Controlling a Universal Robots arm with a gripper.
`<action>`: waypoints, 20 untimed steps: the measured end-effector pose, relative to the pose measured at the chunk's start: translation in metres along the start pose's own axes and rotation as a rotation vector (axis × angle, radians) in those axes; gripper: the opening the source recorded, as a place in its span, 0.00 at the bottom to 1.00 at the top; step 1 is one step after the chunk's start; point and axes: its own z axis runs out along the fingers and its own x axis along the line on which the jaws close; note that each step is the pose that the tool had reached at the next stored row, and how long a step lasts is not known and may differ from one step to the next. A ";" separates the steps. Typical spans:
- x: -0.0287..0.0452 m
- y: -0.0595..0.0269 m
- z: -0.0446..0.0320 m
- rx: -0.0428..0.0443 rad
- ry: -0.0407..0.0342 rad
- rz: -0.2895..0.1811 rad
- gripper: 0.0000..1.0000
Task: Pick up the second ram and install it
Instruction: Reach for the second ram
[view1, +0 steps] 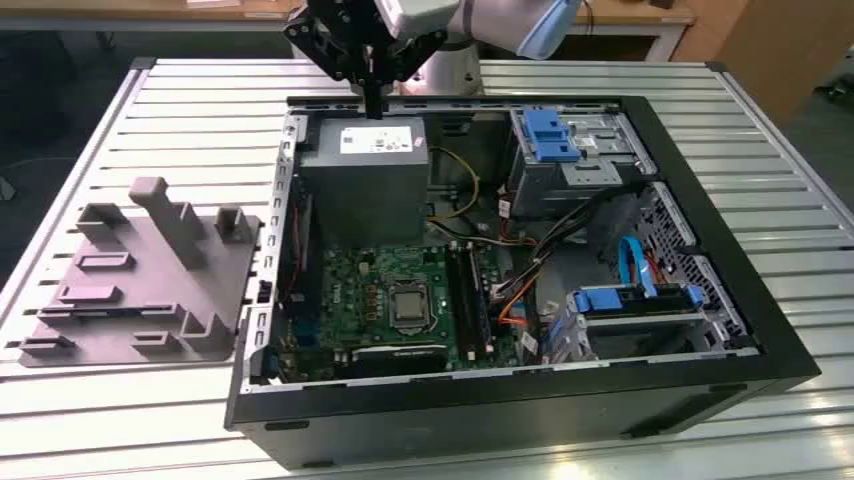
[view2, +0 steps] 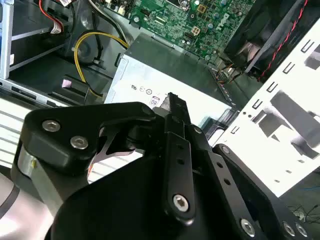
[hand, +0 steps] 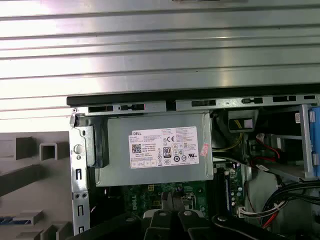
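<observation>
My gripper (view1: 374, 108) hangs over the back edge of the open computer case (view1: 721, 290), just above the grey power supply (view1: 363, 165). Its fingers are shut and I see nothing between them in the second wrist view (view2: 172, 102) or the first wrist view (hand: 172, 200). A narrow blue strip (hand: 14, 220) lies on the grey holder (view1: 134, 290) outside the case on the exterior view's left. It may be the second ram, but I cannot tell. The black memory slots (view1: 463, 290) sit beside the processor socket (view1: 406, 302), well forward of the gripper.
The case stands on a slatted metal table (view1: 747, 80). Inside are the green motherboard (view1: 354, 290), blue-tabbed drive bays (view1: 550, 135), a second bay (view1: 634, 300), and loose yellow, black and orange cables (view1: 514, 290). The holder has several upright posts (view1: 167, 215).
</observation>
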 end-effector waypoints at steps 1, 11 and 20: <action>0.0000 0.0000 0.0000 0.0000 0.0000 0.000 0.10; 0.0000 0.0000 0.0000 0.0000 0.0000 0.000 0.10; 0.0112 -0.0008 -0.0003 0.0000 0.0000 0.000 0.10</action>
